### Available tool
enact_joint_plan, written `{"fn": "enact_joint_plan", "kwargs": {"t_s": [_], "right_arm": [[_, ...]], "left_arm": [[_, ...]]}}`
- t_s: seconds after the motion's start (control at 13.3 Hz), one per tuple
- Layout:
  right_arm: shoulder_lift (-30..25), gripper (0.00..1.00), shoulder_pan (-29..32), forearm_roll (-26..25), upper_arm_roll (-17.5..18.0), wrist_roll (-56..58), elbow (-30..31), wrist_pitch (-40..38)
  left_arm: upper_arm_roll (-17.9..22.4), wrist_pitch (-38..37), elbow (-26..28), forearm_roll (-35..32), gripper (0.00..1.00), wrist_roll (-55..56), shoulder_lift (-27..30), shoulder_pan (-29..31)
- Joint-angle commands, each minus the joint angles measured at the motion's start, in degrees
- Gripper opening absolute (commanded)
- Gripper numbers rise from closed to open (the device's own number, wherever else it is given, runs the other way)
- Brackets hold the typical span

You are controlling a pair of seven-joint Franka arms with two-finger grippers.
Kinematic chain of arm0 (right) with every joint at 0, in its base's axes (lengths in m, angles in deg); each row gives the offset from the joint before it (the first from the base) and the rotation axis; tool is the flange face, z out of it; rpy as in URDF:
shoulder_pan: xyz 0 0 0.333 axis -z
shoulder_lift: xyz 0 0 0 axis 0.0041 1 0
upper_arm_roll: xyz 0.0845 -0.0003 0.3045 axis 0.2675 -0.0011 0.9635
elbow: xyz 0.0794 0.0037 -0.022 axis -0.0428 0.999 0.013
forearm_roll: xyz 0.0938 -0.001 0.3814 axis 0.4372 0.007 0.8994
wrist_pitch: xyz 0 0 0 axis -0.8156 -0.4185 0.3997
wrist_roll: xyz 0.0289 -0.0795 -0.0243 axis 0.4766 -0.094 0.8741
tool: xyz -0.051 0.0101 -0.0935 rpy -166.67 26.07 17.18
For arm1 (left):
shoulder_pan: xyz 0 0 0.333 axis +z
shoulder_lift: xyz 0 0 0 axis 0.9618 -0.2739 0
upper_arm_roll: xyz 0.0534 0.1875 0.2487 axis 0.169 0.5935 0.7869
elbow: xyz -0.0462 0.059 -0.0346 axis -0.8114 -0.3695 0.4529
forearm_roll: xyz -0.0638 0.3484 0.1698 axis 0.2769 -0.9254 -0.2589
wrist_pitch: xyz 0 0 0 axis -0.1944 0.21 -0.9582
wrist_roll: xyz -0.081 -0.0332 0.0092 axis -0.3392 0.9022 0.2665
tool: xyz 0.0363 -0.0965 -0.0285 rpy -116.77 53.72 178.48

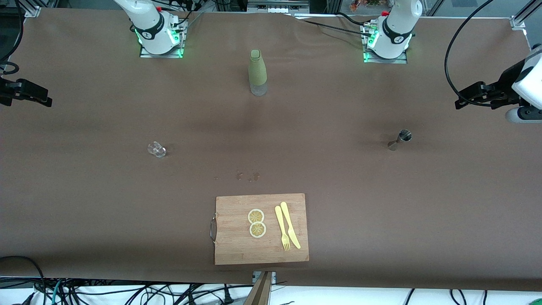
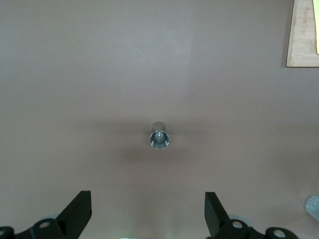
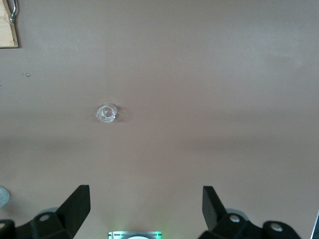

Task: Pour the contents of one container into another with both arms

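The table is seen to carry a cutting board nearest the front camera and an olive-green bottle between the arm bases. The left gripper is held over the left arm's end, jaws spread and empty; the right gripper is held over the right arm's end, likewise released.

The steel jigger, upright toward the left arm's end, is judged light, rigid and slippery; a grip at its narrow waist is advised. The glass cup, toward the right arm's end, is judged fragile and best taken across its faceted sides. Contents of either cannot be made out.
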Motion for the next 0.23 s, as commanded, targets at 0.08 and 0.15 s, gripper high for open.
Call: {"fn": "enact_joint_plan", "kwargs": {"t_s": [0.08, 0.15], "right_arm": [[-0.54, 1.0, 0.41, 0.92, -0.02, 1.16, 0.24, 0.36], [-0.54, 1.0, 0.5, 0.92, -0.02, 1.25, 0.24, 0.27]], "left_arm": [[-0.64, -0.68, -0.77, -1.88, 1.0, 0.29, 0.27, 0.31], [-0.64, -0.59, -0.77, -1.88, 1.0, 0.29, 0.27, 0.31]]}}
